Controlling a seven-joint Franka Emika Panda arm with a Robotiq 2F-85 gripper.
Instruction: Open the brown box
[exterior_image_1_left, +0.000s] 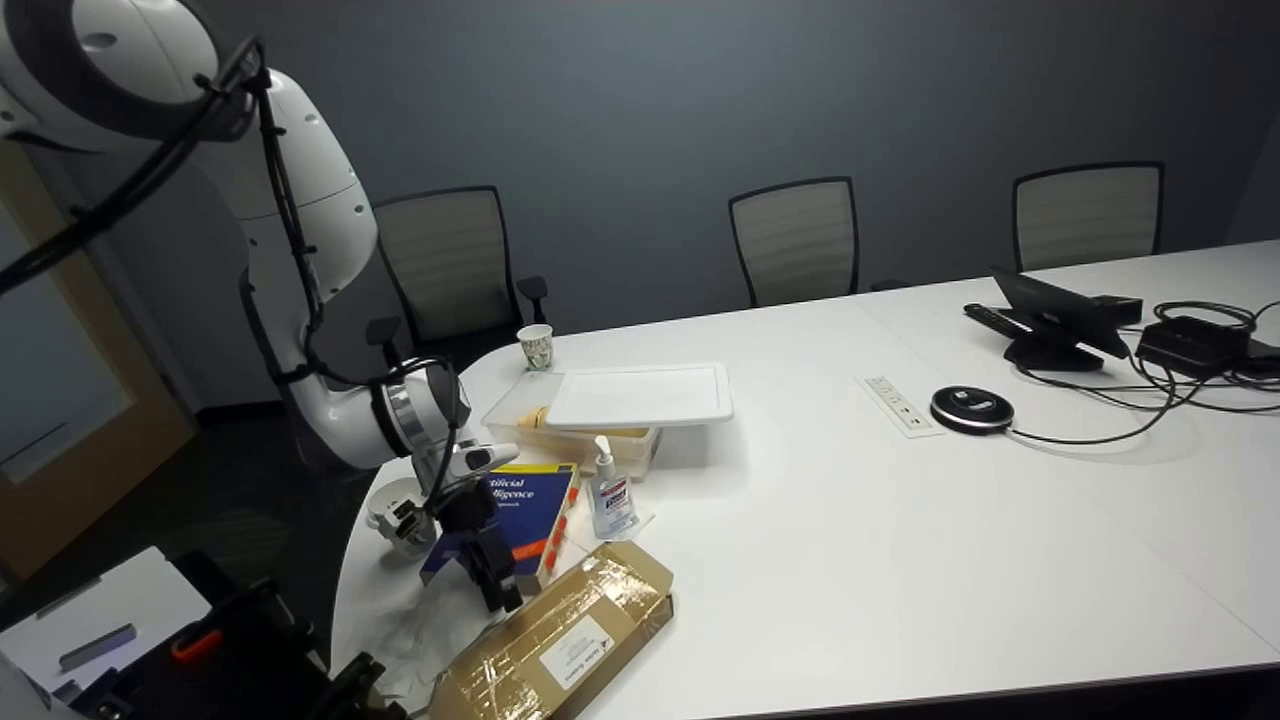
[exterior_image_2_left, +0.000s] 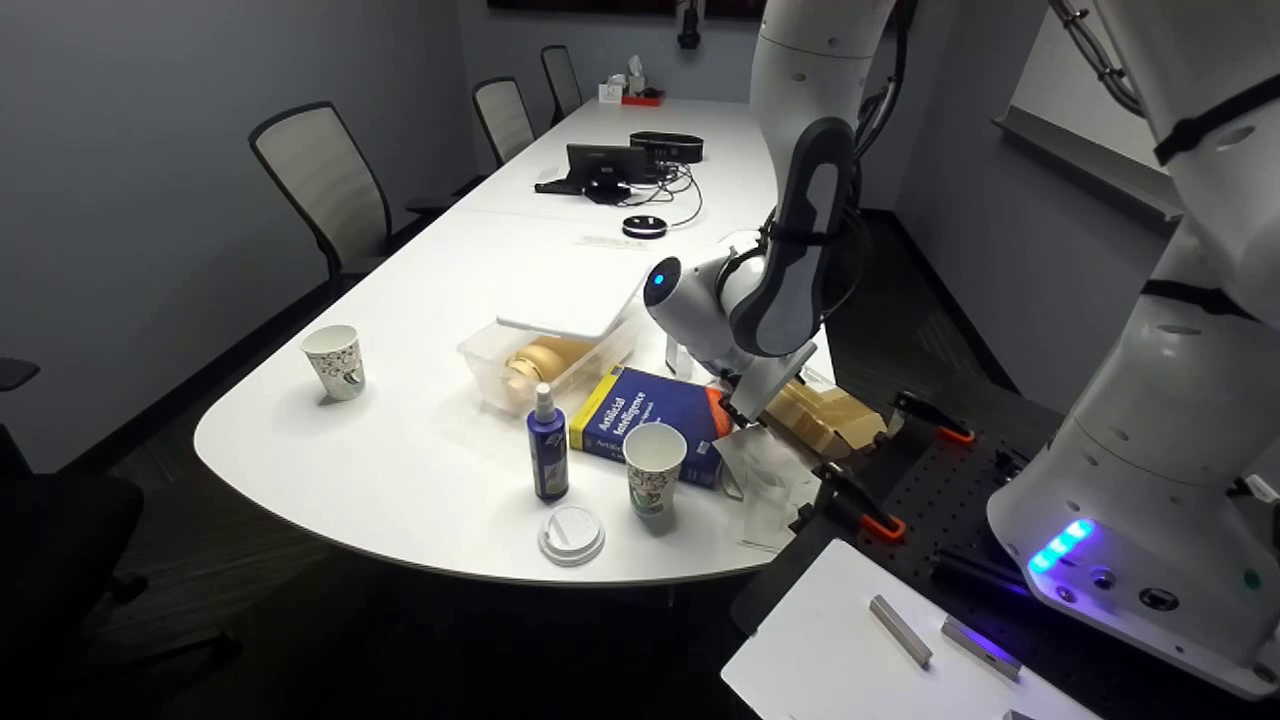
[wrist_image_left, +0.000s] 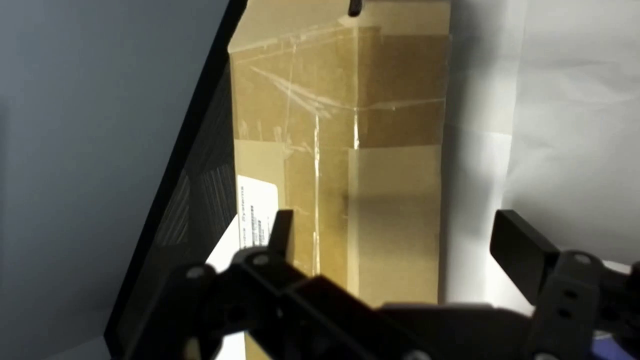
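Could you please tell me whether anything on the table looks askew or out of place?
Yes: the white lid-like panel sits askew on the clear plastic bin, jutting past its edge and leaving part of it uncovered. The packing tape on the brown box also looks wrinkled.

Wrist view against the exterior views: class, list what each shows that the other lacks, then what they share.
Only the wrist view clearly shows the gap between the fingers of the black gripper.
Only the exterior views, both of them, show the mesh-backed chairs, clear plastic bin and white Panda arm.
All views share the brown cardboard box and that gripper.
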